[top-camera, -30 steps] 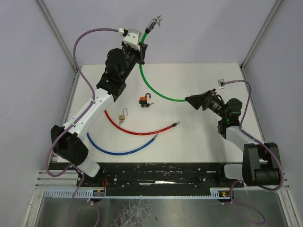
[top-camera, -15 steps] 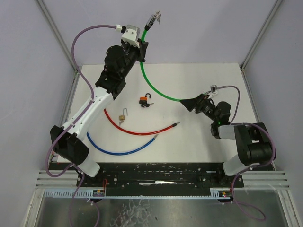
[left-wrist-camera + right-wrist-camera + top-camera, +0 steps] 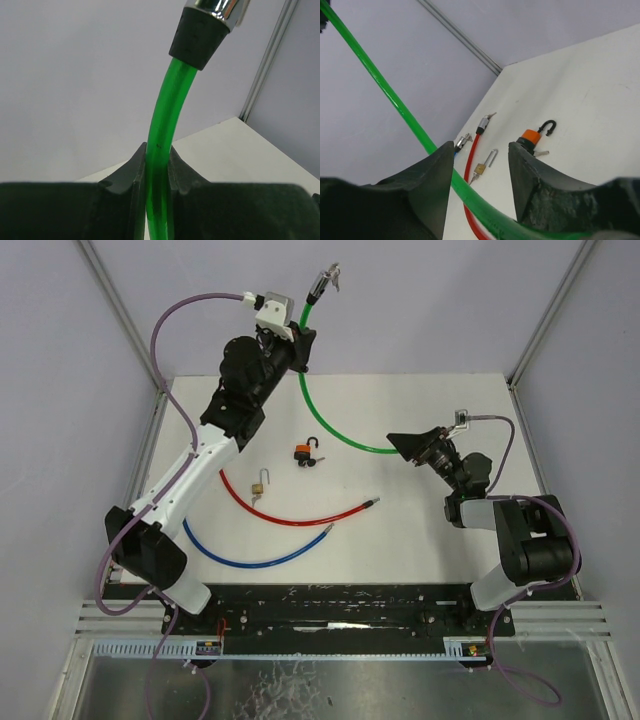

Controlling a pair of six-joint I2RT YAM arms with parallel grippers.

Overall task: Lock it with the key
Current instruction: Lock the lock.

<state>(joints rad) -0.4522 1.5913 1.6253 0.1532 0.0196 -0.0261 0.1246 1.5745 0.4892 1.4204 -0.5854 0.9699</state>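
Green cable (image 3: 159, 125) has its far end up off the surface. The left hand (image 3: 300, 346) is clenched on it, pads pinching both sides, with the arm raised high at back-left. Just above the grip the cable ends in a black collar and a chrome lock head (image 3: 212, 11), angled up toward the back wall. Top view shows small metal bits sticking off that head. Could be the key, too small to tell.

From the left hand the cable curves down and to the right toward the surface (image 3: 430, 400), and its other end reaches the right hand (image 3: 398, 446). The right hand is released: wrist view shows its fingers (image 3: 425, 195) well apart. The cable runs through the gap unpinched, close to the finger on the left of that view. Can't tell if it touches that finger. The hand is held well up over the right-middle of the surface, pointing left.

Loose on the surface, between the arms:
- orange padlock (image 3: 303, 452), roughly centre, just left of the cable's curve in top view. Black shackle looks open. There's a small metal piece at its base, maybe a key, can't confirm.
- brass padlock (image 3: 260, 484), shackle sticking out, left and nearer of the orange one, just beside the red cable.
- red cable (image 3: 300, 520), a shallow arc with a metal tip at its right end.
- blue cable (image 3: 250, 563), a similar arc nearer the arm bases. Its right tip is near the red one's.
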